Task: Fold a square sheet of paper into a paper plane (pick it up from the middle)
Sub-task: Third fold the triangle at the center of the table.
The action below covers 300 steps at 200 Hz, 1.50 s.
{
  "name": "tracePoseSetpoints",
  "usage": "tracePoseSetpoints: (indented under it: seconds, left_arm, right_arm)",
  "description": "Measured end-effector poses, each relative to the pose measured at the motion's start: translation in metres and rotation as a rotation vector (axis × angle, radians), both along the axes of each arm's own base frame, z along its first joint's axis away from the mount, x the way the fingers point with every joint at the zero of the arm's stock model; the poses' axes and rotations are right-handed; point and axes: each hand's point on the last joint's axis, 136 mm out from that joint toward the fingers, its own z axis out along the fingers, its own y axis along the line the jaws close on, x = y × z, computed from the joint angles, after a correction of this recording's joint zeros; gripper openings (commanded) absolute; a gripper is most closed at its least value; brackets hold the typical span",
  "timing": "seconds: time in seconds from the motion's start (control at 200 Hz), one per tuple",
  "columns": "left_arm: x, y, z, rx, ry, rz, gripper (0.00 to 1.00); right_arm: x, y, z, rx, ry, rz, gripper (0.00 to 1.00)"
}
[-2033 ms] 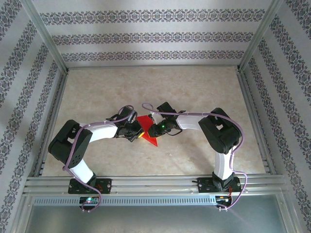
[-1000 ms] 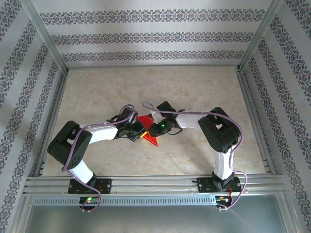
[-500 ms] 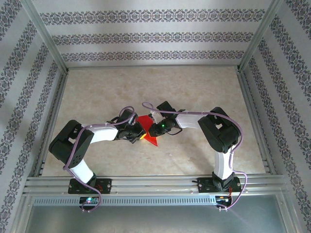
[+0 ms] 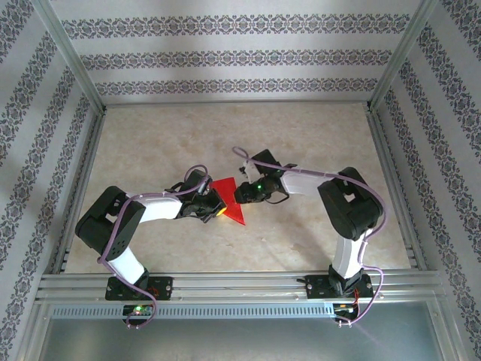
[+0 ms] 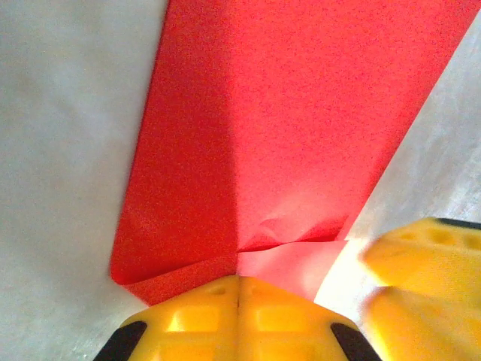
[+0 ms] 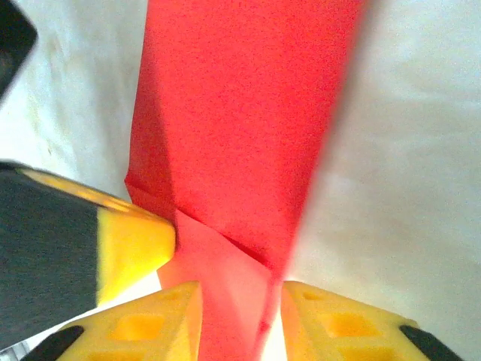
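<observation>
The table (image 4: 301,135) is pale and marbled, and both arms reach inward over its middle. The left arm (image 4: 158,207) and the right arm (image 4: 316,180) meet at the paper (image 4: 229,201), which lies on the table between them. Its near tip points toward the arm bases.

This looks like the middle of the folding. The sheet is no longer square but a narrow, pointed shape, and it is not yet a finished plane.

The left jaws are closed, pads (image 5: 195,316) pressed together on the paper's near corner and pinning it. The right jaws stand apart. Their fingers (image 6: 150,323) straddle a raised fold from the opposite side, with red paper (image 6: 240,113) running up through the gap and not clamped. The two sets of jaws are just beside each other.

The next move probably calls for the right jaws to close on that raised layer, or press it flat. The left jaws would keep the corner anchored so the crease lands straight. With a sheet this thin, any sideways pull could skew or tear it.

The paper (image 5: 301,113) is bright red and unmarked. One long crease runs down its length, darker on one side and lighter on the other. A small wrinkle (image 5: 289,242) sits just above the left pads, and a paler flap shows beneath it.
</observation>
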Motion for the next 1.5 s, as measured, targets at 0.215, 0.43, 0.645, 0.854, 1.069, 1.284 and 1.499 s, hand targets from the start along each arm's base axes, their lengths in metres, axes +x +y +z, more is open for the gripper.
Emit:
tracePoseSetpoints:
  seconds: [0.215, 0.43, 0.645, 0.854, 1.069, 1.284, 1.499]
  left_arm:
    - [0.001, -0.002, 0.000, -0.007, -0.003, -0.006, 0.04]
    - [0.002, -0.003, 0.000, -0.010, -0.005, -0.009, 0.04]
    - [0.002, -0.003, 0.000, -0.010, -0.005, -0.009, 0.04]
    - [0.003, -0.004, 0.000, -0.011, -0.002, -0.010, 0.04]
    - [0.003, -0.004, 0.000, -0.012, -0.001, -0.011, 0.04]
    - [0.002, -0.004, -0.001, -0.010, 0.001, -0.011, 0.03]
    - [0.002, -0.004, -0.001, -0.009, 0.003, -0.011, 0.02]
  right_arm:
    - [0.013, -0.011, 0.052, 0.063, -0.080, -0.059, 0.29]
    - [-0.010, 0.007, 0.052, 0.084, -0.033, 0.003, 0.17]
    - [-0.044, 0.030, 0.022, 0.037, 0.043, 0.103, 0.11]
    - [-0.055, 0.030, 0.000, -0.004, 0.093, 0.125, 0.09]
    - [-0.056, 0.029, -0.008, -0.021, 0.107, 0.128, 0.09]
    - [-0.059, 0.025, -0.020, -0.052, 0.128, 0.128, 0.09]
    - [-0.058, 0.021, -0.023, -0.072, 0.118, 0.129, 0.09]
